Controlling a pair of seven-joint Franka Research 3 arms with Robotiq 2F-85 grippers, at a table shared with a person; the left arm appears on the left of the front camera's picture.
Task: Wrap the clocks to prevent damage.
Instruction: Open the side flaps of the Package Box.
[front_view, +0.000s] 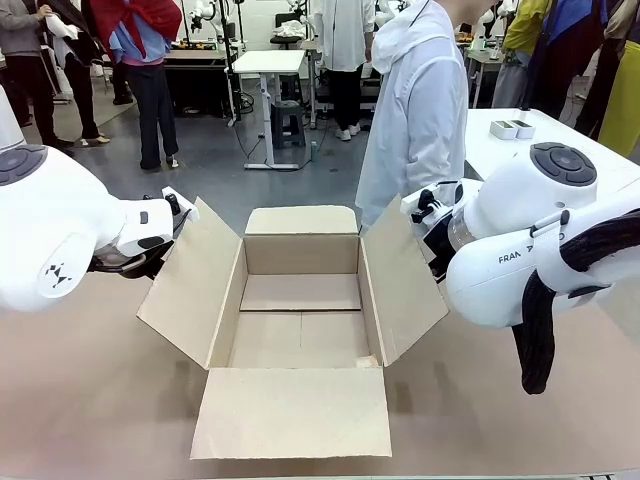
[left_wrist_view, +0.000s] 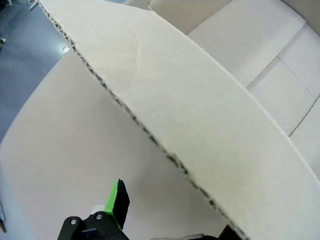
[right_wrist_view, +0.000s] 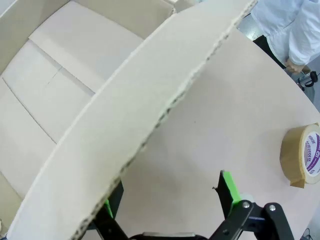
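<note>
flanking the open rectangular box (front_view: 300, 255) of corrugated cardboard, left hand (left_wrist_view: 172, 215) and right hand (right_wrist_view: 167, 192) both released

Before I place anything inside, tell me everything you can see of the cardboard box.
The cardboard box is plain brown corrugated board, upright on the table, open and empty. All four flaps are folded open; the near flap lies flat. Each side flap has an open gripper outside it: the left gripper and the right gripper.

My left arm (front_view: 60, 235) at frame left, my right arm (front_view: 520, 245) at frame right, left gripper (left_wrist_view: 172, 222) and right gripper (right_wrist_view: 170, 200) both spread wide.
</note>
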